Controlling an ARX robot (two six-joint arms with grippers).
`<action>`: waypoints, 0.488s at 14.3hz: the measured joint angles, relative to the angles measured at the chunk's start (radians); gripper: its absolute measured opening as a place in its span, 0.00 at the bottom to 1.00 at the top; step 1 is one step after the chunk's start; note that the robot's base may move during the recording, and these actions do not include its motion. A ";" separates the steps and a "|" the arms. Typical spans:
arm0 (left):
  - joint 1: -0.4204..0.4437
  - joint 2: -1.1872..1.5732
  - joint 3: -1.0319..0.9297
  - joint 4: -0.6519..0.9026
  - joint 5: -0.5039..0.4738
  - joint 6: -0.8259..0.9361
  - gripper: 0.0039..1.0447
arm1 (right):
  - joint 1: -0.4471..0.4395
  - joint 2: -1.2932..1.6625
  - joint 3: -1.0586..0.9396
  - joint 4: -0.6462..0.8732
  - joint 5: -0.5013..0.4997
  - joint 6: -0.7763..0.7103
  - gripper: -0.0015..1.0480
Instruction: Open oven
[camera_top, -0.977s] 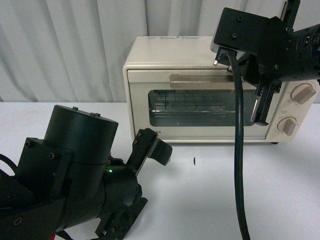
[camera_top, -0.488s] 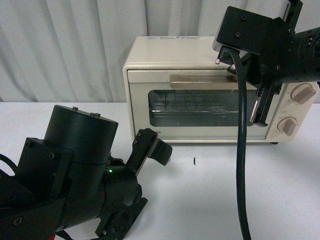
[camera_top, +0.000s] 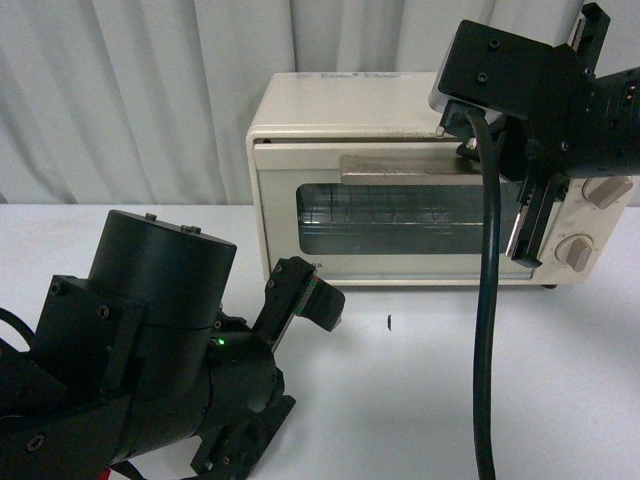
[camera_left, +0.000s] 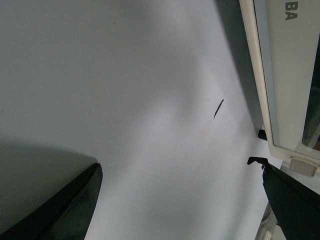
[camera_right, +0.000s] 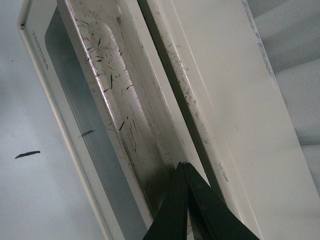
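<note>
The cream oven stands at the back of the white table. Its glass door is tilted slightly out, with a narrow dark gap along the top edge. My right gripper is shut, at the right end of the beige bar handle. In the right wrist view its closed tips sit in the scuffed recess behind the handle, beside the gap of the oven. My left gripper is open and holds nothing, low over the table left of the oven. Bare table shows between its fingers, with the oven's lower corner alongside.
Two beige knobs sit right of the door, close to my right arm. A black cable hangs from that arm to the table. A small dark mark lies before the oven. A pale curtain hangs behind.
The door's top edge has come away from the oven body, leaving a thin gap. My right gripper has shifted slightly right and down with the handle. The left arm has not moved.
</note>
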 joint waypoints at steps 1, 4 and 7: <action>0.000 0.000 0.000 0.000 0.000 0.000 0.94 | 0.000 -0.010 -0.004 -0.023 -0.007 0.008 0.02; 0.000 0.000 0.000 0.000 0.000 0.000 0.94 | 0.000 -0.055 -0.028 -0.116 -0.050 0.050 0.02; 0.000 0.000 0.000 0.000 0.000 0.000 0.94 | 0.010 -0.086 -0.058 -0.223 -0.122 0.099 0.02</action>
